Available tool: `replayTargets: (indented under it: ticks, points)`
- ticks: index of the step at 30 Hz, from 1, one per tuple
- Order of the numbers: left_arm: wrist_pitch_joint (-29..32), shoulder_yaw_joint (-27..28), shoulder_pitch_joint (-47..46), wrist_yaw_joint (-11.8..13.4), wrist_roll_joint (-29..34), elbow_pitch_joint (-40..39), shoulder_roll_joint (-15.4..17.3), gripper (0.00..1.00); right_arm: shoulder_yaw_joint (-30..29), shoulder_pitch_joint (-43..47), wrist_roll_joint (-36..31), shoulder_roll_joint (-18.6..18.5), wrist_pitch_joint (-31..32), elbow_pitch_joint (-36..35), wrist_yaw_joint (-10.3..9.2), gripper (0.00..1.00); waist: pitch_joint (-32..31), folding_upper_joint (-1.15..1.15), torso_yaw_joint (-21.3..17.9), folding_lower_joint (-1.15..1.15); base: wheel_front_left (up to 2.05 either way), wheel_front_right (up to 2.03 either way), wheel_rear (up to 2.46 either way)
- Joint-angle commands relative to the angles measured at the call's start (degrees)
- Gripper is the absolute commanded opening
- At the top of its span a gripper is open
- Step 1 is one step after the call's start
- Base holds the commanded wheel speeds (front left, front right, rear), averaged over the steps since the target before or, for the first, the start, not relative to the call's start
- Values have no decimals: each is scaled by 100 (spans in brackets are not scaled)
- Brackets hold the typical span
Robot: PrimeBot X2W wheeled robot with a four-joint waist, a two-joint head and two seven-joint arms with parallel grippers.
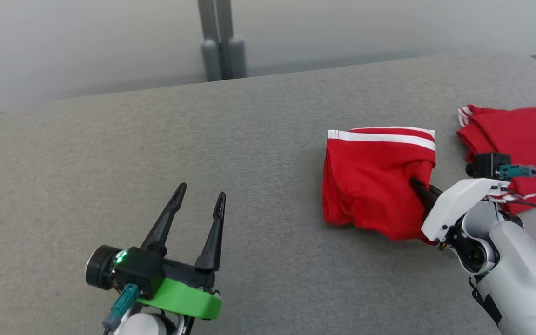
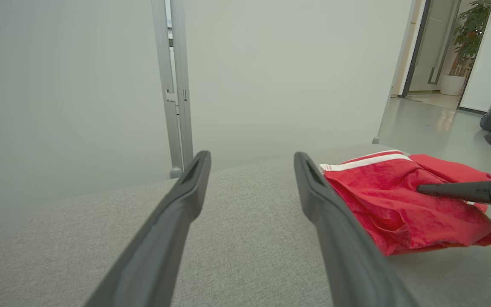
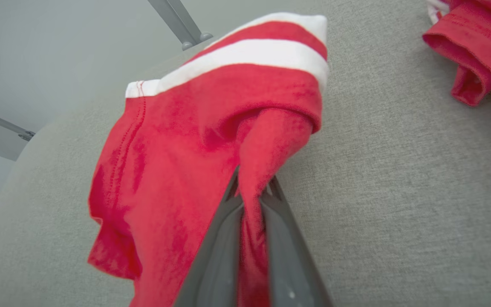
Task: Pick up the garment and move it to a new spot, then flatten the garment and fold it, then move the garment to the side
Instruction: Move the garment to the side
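Observation:
A folded red garment (image 1: 370, 177) with white stripes along its far edge lies right of centre on the grey padded table (image 1: 249, 139). My right gripper (image 1: 418, 185) is shut on a pinch of its right side; in the right wrist view the red cloth (image 3: 194, 140) is squeezed between the two dark fingers (image 3: 218, 238). My left gripper (image 1: 200, 197) hovers open over bare table at the lower left, well apart from the garment (image 2: 403, 204), with nothing between its fingers (image 2: 177, 204).
A second red garment (image 1: 524, 139) with white trim lies at the table's far right edge, just beyond my right wrist. A grey post (image 1: 219, 42) and pale wall stand behind the table. Bare grey surface stretches across the left and middle.

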Motion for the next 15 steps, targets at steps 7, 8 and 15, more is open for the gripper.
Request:
replayTargets:
  ticks: [7,8,15]
  points:
    - [-15,-247,-268,-23,2,5,107,100,40,196,89,-49,-117,-359,3,0,142,0,-1383,0,0,0,0]
    - [-16,-261,-283,-24,-9,13,121,100,54,211,97,-54,-119,-392,3,0,153,0,-1428,0,0,0,0]
    - [-16,-376,-396,-24,-71,43,247,100,349,-9,13,-244,-291,-735,3,0,339,0,-1434,0,0,0,0]
